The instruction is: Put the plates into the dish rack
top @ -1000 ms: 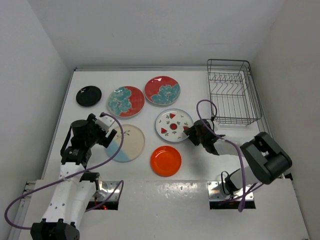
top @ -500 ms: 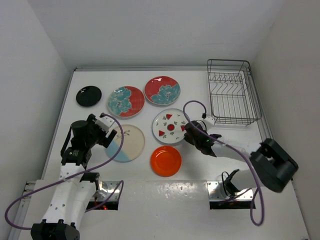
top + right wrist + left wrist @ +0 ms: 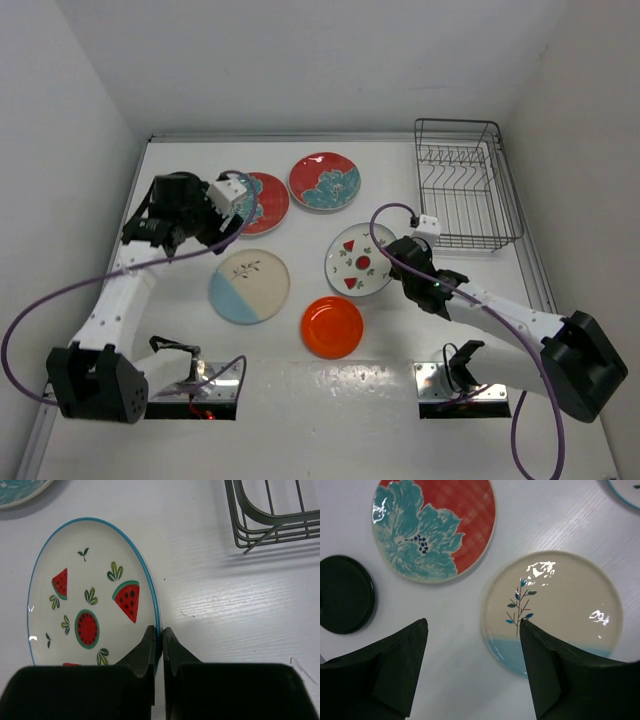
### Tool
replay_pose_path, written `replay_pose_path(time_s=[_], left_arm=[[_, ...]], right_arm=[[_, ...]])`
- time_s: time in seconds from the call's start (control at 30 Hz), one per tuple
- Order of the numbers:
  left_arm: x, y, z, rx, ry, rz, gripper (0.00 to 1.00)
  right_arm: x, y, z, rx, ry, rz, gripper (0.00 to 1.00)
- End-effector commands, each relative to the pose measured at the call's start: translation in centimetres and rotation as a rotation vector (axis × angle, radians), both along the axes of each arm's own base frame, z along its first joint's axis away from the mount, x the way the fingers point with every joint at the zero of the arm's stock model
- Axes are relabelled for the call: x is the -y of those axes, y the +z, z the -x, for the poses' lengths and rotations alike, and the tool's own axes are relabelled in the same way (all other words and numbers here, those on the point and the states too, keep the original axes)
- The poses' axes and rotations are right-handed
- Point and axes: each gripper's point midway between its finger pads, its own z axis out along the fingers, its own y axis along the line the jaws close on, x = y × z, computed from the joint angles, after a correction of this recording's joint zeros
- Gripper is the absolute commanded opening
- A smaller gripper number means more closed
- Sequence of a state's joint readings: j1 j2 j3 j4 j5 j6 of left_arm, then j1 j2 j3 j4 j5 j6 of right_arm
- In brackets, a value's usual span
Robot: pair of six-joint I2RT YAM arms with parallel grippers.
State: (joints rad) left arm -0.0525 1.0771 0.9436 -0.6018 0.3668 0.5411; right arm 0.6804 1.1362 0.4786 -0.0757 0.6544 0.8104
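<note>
My right gripper (image 3: 400,268) (image 3: 161,630) is shut on the rim of the white watermelon plate (image 3: 358,260) (image 3: 85,600) and holds it tilted off the table, left of the dish rack (image 3: 463,190) (image 3: 272,517). My left gripper (image 3: 472,625) is open and empty, high over the bare table between the cream-and-blue sprig plate (image 3: 249,286) (image 3: 560,605), a floral plate (image 3: 268,198) (image 3: 435,527) and the black plate (image 3: 345,594). The second floral plate (image 3: 325,181) and the orange plate (image 3: 332,323) lie flat. In the top view the left arm (image 3: 185,205) hides the black plate.
White walls close in the table on the left, back and right. The rack stands empty in the back right corner. A purple cable (image 3: 390,215) loops above the right arm.
My right gripper has lifted the watermelon plate's edge and carried it right, towards the rack. My left arm has swung up and back, from over the sprig plate to near the black plate.
</note>
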Motion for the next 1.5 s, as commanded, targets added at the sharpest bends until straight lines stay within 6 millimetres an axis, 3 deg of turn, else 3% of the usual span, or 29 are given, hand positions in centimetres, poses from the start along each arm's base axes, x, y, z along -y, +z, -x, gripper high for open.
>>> replay_pose_path(time_s=[0.0, 0.1, 0.2, 0.23, 0.33, 0.4, 0.43, 0.53, 0.57, 0.63, 0.67, 0.77, 0.9, 1.03, 1.17, 1.37, 1.47], left_arm=[[2.8, 2.0, 0.3, -0.094, -0.120, 0.039, 0.78], [4.4, 3.0, 0.0, -0.150, -0.165, 0.062, 0.78], [6.0, 3.5, 0.9, -0.228, -0.247, 0.072, 0.83], [5.9, 1.8, 0.6, -0.318, -0.252, 0.071, 0.83], [5.7, 0.2, -0.2, -0.440, -0.271, 0.076, 0.70], [7.0, 0.5, -1.0, -0.397, -0.291, 0.071, 0.70], [8.0, 0.6, -2.7, -0.305, -0.294, 0.076, 0.72], [12.0, 1.6, -4.4, -0.196, -0.335, 0.123, 0.82], [13.5, 2.6, -5.8, -0.126, -0.363, 0.145, 0.83], [16.8, 1.8, -6.6, -0.131, -0.459, 0.195, 0.87], [18.0, 2.4, -7.7, -0.078, -0.498, 0.207, 0.89], [20.2, 0.3, -9.9, -0.048, -0.568, 0.170, 0.92], [22.2, -2.6, -11.1, -0.082, -0.646, 0.180, 0.93], [24.7, -4.6, -10.4, -0.130, -0.743, 0.239, 0.93], [26.6, -4.2, -7.9, -0.180, -0.860, 0.363, 0.93], [26.6, -4.2, -5.6, -0.207, -0.935, 0.419, 0.90], [25.6, -3.8, -6.0, -0.204, -0.920, 0.424, 0.89]], right_arm=[[0.1, 2.7, -1.6, 0.093, 0.015, 0.052, 0.00], [-0.1, 5.4, -2.5, 0.164, 0.056, 0.088, 0.00], [-0.7, 7.7, -3.2, 0.229, 0.114, 0.107, 0.00], [-0.9, 7.8, -3.2, 0.234, 0.132, 0.113, 0.00], [-1.7, 8.1, -3.2, 0.239, 0.202, 0.128, 0.00], [-2.5, 8.5, -3.2, 0.259, 0.255, 0.123, 0.00], [-2.7, 8.2, -3.0, 0.260, 0.293, 0.132, 0.00], [-3.7, 9.0, -2.7, 0.293, 0.391, 0.158, 0.00], [-4.1, 9.2, -2.6, 0.300, 0.410, 0.158, 0.00], [-4.4, 9.9, -2.6, 0.319, 0.438, 0.162, 0.00], [-5.1, 10.2, -2.4, 0.328, 0.495, 0.169, 0.00], [-5.8, 11.0, -2.3, 0.346, 0.540, 0.185, 0.00], [-6.4, 10.6, -1.8, 0.335, 0.559, 0.217, 0.00], [-6.7, 10.5, -1.6, 0.345, 0.553, 0.243, 0.00], [-6.4, 10.5, -2.0, 0.343, 0.514, 0.273, 0.00], [-5.6, 10.6, -2.6, 0.340, 0.472, 0.321, 0.00], [-5.4, 10.6, -2.6, 0.338, 0.469, 0.329, 0.00]])
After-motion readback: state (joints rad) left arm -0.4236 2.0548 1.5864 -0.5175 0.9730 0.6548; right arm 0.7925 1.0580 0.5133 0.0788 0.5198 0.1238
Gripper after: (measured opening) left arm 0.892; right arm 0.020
